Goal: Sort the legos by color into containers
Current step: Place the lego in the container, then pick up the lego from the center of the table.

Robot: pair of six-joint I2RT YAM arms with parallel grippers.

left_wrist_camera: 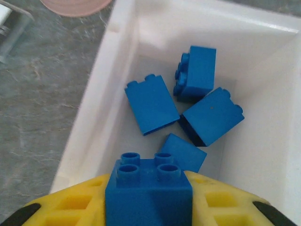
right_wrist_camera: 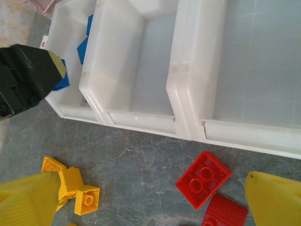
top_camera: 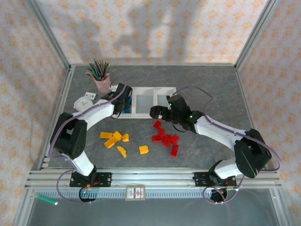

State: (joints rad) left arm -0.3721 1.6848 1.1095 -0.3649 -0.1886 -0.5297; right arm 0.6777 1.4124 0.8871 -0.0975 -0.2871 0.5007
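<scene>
Over the leftmost of three joined white translucent plastic bins (left_wrist_camera: pixel 94 117), the left gripper (left_wrist_camera: pixel 150 207) held a solid blue studded plastic brick (left_wrist_camera: pixel 149 186) narrowly between its yellow fingers (left_wrist_camera: pixel 70 207). To finish well, it probably needed to part them squarely above the four blue bricks (left_wrist_camera: pixel 150 103) already inside, low enough that the piece could not bounce over the wall. The right gripper (right_wrist_camera: pixel 150 197) stood wide apart and empty above red bricks (right_wrist_camera: pixel 203 179) on the grey table (top_camera: pixel 211 84), just before the bins. Its wrist camera showed no bricks in the middle and right bins. The overhead view added yellow bricks (top_camera: pixel 115 138) lying loose near the left arm.
</scene>
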